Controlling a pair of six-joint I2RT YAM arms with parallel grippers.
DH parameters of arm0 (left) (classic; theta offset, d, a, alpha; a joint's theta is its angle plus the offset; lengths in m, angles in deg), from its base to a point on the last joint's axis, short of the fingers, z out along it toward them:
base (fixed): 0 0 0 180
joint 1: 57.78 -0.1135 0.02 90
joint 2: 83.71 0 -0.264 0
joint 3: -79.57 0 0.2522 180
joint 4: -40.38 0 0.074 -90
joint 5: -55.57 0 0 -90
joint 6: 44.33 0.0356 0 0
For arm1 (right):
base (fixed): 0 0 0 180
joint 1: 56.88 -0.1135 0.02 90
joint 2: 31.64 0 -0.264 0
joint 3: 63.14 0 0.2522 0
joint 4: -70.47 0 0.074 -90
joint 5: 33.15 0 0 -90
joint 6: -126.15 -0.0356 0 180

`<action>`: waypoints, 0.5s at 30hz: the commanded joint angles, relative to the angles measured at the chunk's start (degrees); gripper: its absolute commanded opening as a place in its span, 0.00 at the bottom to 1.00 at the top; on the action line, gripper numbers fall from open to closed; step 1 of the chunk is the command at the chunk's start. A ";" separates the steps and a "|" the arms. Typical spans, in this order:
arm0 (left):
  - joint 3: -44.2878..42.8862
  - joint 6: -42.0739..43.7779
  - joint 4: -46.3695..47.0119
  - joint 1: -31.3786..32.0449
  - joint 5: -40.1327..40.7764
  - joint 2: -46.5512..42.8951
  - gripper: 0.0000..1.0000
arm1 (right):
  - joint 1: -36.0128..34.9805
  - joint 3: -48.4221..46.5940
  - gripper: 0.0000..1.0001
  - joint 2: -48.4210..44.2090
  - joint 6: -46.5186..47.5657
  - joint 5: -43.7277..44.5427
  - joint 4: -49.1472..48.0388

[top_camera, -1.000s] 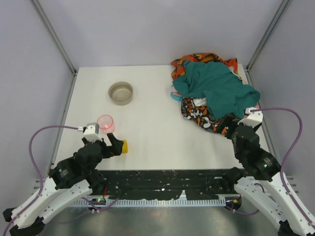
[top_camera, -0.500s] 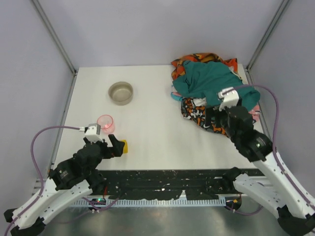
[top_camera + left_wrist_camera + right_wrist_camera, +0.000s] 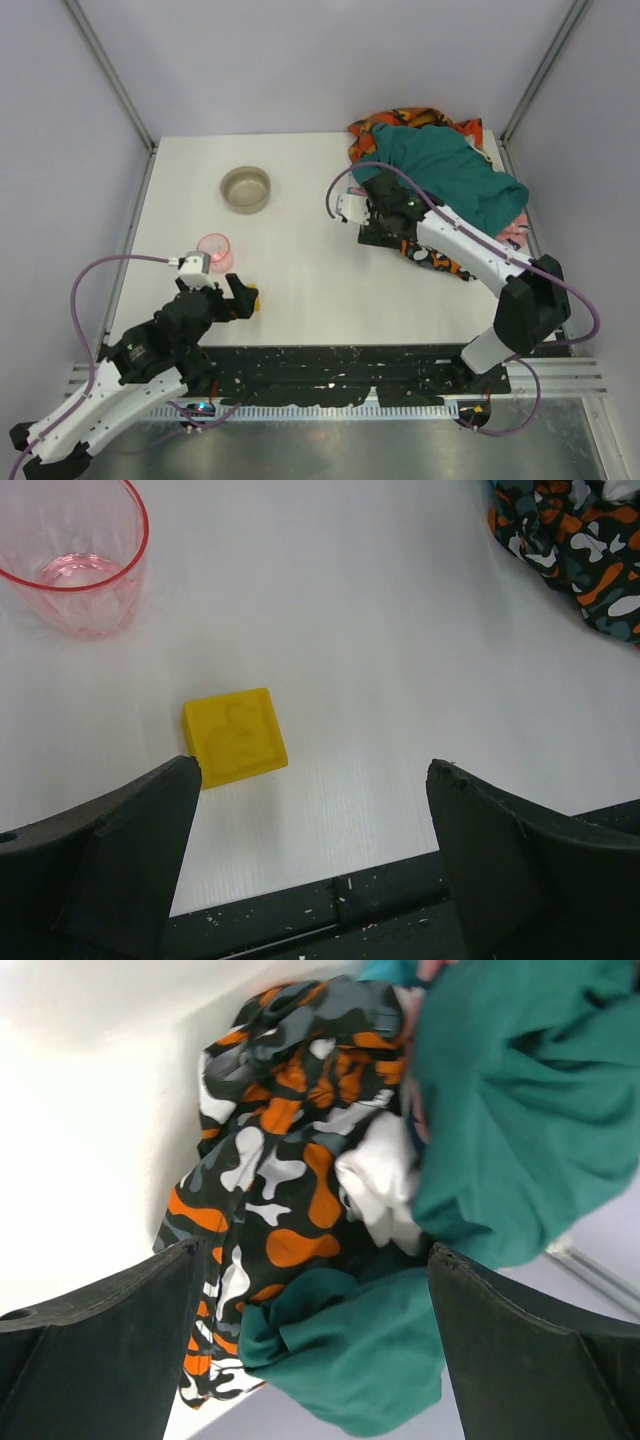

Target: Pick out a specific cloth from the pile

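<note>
**Right claw hangs open at the heap, the wanted cloth mostly out of sight**

On the white tabletop (image 3: 300,250) we see the pile (image 3: 455,190) heaped in the far right corner, capped by a dark teal-green cloth (image 3: 430,155) with an orange-patterned piece (image 3: 400,122) showing behind it. The right arm stretches across to the pile's left flank. From its wrist we look down on the black cloth with orange and white blotches (image 3: 290,1160) and a small white scrap (image 3: 375,1185) tucked against the teal-green folds. The right claw (image 3: 315,1260) is spread wide with nothing in it, just over the blotched fabric. The turquoise-blue cloth we can pick out only as a bit at the pile's left edge, and we judge the rest to lie buried under or behind these layers.

We expect it to be light, limp and easy to snag, likely to drag its neighbours along if pulled hard. The best hold is probably a pinch on a free edge or a raised fold, since a flat middle gives the fingers nothing to close on. The top layers may have to be lifted first.

Near the front left, the left claw (image 3: 310,775) also gapes empty above a yellow block (image 3: 234,736), beside a pink cup (image 3: 70,565). A small bowl (image 3: 246,188) sits further back
</note>
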 commanded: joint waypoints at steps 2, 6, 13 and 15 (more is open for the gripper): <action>-0.87 1.33 3.93 -0.03 -0.20 3.16 1.00 | 1.27 0.08 0.95 6.36 7.91 2.05 3.17; -0.88 1.33 4.72 -0.03 -1.25 5.19 1.00 | 3.99 -0.35 0.95 14.26 7.73 4.85 2.38; -0.44 0.63 6.22 -0.03 -1.78 7.56 1.00 | 7.78 0.43 0.95 24.83 10.00 16.52 -9.91; -0.70 0.72 6.22 -0.03 -1.43 8.09 1.00 | 8.65 0.53 0.96 26.68 10.37 16.73 -13.61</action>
